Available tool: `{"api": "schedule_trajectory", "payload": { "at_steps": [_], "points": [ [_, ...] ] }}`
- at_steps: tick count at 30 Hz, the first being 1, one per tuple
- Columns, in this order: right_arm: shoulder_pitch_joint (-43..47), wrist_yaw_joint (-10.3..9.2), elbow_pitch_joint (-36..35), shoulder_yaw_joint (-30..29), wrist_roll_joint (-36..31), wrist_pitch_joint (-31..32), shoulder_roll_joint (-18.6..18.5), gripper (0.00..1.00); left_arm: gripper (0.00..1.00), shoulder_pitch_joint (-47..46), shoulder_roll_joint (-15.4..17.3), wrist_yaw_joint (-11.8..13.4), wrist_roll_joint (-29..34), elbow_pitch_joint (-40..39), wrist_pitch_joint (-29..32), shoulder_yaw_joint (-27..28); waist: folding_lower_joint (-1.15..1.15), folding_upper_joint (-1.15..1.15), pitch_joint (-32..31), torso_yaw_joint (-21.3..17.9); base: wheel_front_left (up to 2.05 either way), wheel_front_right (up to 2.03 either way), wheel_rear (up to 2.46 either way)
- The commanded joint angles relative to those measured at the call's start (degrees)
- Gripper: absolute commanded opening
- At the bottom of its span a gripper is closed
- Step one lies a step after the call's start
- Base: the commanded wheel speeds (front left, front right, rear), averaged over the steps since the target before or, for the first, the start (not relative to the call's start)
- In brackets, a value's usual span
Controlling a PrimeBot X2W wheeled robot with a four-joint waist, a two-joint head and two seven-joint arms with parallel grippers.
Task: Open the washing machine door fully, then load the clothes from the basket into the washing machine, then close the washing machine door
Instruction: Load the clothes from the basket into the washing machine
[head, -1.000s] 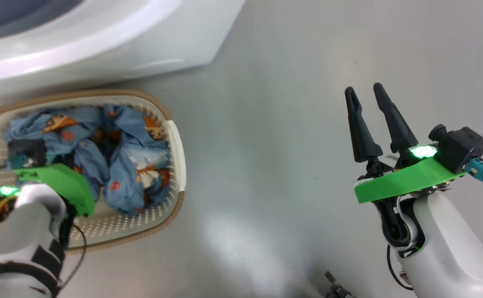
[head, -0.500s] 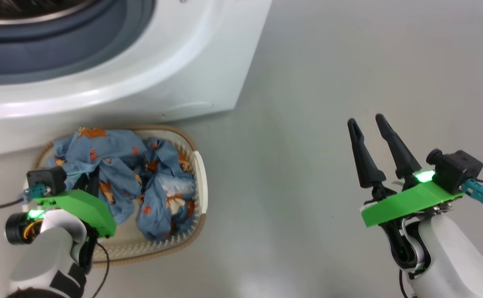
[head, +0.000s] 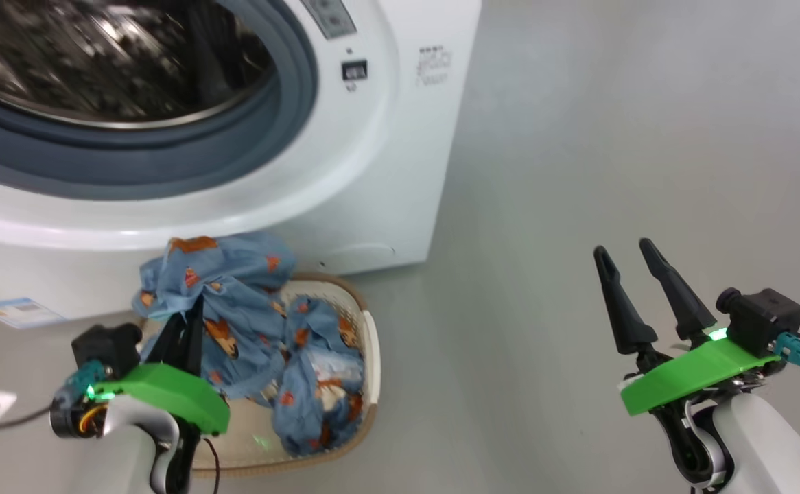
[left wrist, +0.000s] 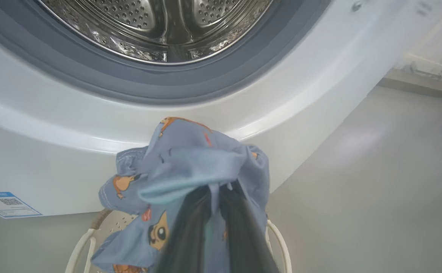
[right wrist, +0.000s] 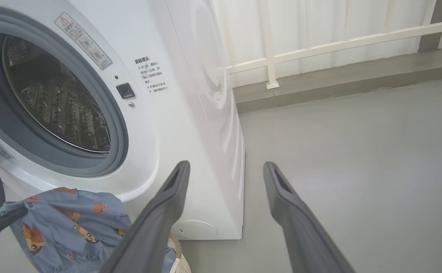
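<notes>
The washing machine [head: 386, 137] fills the upper left, its steel drum [head: 98, 55] uncovered inside the grey gasket; the washing machine door is partly in view at the left of the right wrist view. The basket [head: 372, 343] sits on the floor against the machine's front. My left gripper [head: 191, 312] is shut on one of the clothes [head: 215, 274], a blue printed garment lifted above the basket's rim, just below the drum opening. In the left wrist view the fabric [left wrist: 190, 159] drapes over the gripper [left wrist: 215, 193]. Another blue garment [head: 318, 384] lies in the basket. My right gripper [head: 621, 247] stands open over bare floor, empty [right wrist: 225, 167].
A blue label [head: 19, 312] is stuck low on the machine's front. Grey floor [head: 544, 206] spreads to the right of the machine. A white railing [right wrist: 319, 49] and a low ledge run along the far wall.
The head view has swung upward, bringing the drum into sight. My left gripper has risen out of the basket with the blue garment. The right gripper has stayed open.
</notes>
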Motion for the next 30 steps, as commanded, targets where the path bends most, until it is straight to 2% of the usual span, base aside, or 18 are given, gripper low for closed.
{"api": "schedule_trajectory", "payload": {
  "at_steps": [1, 7, 12, 19, 30],
  "points": [
    [1.0, 0.43, -1.1, 1.0, 0.5, -0.5, -0.9, 1.00, 0.00, 1.0, 1.6, 0.6, 0.7, -2.8, -0.8, 2.3, 0.01, 0.00, -4.1, 2.8, 0.00, 0.00, 0.00],
    [1.9, 0.43, -2.2, 0.4, -0.1, -0.5, -1.8, 1.00, 0.00, 7.1, 1.3, 1.6, 2.7, -13.8, -0.8, 5.1, 0.01, 0.00, -7.0, 4.8, 0.00, 0.00, 0.00],
    [2.5, 0.43, -2.8, -0.5, -1.2, -0.5, -2.6, 1.00, 0.00, 11.4, 1.1, 2.3, 3.8, -19.9, -0.8, 6.1, 0.01, 0.00, -8.7, 5.9, 0.00, 0.00, 0.00],
    [3.5, 0.43, -3.1, -1.8, -2.3, -0.5, -3.8, 1.00, 0.00, 15.1, 2.0, 4.0, 5.4, -25.0, -0.7, 6.1, 0.01, 0.00, -11.1, 7.0, 0.00, 0.00, 0.00],
    [4.3, 0.43, -3.7, -3.2, -3.1, -0.5, -5.0, 1.00, 0.00, 18.8, 2.5, 6.1, 4.7, -30.9, 1.0, 6.4, 0.01, 0.00, -13.0, 7.4, 0.00, 0.00, 0.00]
  ]
}}
